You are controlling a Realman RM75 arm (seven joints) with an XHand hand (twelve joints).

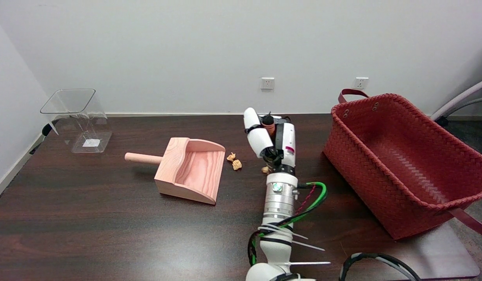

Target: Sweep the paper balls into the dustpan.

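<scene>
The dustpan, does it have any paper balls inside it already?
No, the wooden dustpan looks empty inside, and the paper balls lie on the table just outside it, to its right.

A dark wood-grain table (pixel 108 226) fills the lower frame. On it: a clear plastic container (pixel 77 119) at upper left, a wooden dustpan (pixel 192 169) at centre, paper balls (pixel 234 160) just right of its mouth, and a red woven basket (pixel 405 164) at right.
</scene>
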